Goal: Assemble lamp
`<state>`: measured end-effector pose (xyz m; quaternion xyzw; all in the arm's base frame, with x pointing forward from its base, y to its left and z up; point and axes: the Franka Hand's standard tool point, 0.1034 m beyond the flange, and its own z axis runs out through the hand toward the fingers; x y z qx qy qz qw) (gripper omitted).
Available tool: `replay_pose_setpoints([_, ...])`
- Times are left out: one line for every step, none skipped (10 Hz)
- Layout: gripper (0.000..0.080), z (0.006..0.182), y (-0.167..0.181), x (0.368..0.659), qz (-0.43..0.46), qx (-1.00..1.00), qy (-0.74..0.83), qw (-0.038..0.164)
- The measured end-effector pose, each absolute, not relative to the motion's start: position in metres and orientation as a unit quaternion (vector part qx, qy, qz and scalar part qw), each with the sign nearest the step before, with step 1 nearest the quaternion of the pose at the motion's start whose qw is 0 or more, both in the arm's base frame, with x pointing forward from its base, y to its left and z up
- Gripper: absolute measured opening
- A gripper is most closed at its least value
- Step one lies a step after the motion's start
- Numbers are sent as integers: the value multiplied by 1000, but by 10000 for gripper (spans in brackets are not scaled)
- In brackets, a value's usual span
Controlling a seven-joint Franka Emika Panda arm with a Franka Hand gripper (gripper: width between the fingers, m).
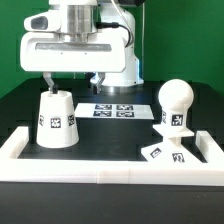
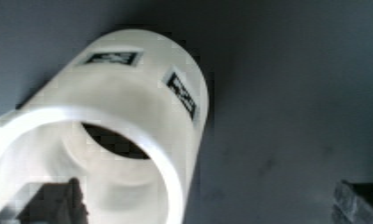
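Observation:
The white tapered shade (image 1: 57,122) stands on the dark table at the exterior view's left, narrow end up, with a tag on its side. My gripper (image 1: 70,83) hangs open just above it. In the wrist view the shade (image 2: 138,100) fills the left half of the picture. One finger (image 2: 55,203) is over its open top and the other finger (image 2: 364,203) is outside, so my gripper (image 2: 209,205) straddles one wall. The round bulb (image 1: 173,98) stands upright on its neck at the right. The flat square base (image 1: 163,150) lies just in front of it. I cannot tell whether they are joined.
The marker board (image 1: 113,108) lies flat on the table behind the middle. A low white wall (image 1: 100,166) runs along the front and up both sides of the work area. The arm's white body stands behind the marker board.

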<state>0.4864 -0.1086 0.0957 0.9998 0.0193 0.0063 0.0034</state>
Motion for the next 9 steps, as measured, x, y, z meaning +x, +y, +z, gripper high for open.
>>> replay_pose_setpoints([699, 92, -108, 485, 3, 1000, 19, 4])
replay_pose_setpoints([699, 87, -108, 483, -1, 1000, 18, 3])
replay_pose_setpoints([699, 82, -109, 481, -5, 1000, 17, 4])
replay_pose_setpoints([699, 74, -109, 479, -6, 1000, 18, 8])
replay_pose_setpoints([699, 72, -108, 478, -9, 1000, 19, 8])
replay_pose_setpoints([699, 72, -106, 479, -10, 1000, 19, 8])
replay_pose_setpoints([590, 72, -103, 481, -9, 1000, 21, 8])
replay_pose_setpoints([422, 73, -101, 482, -8, 1000, 23, 8])
replay_pose_setpoints([422, 73, -99, 482, -8, 1000, 24, 8])
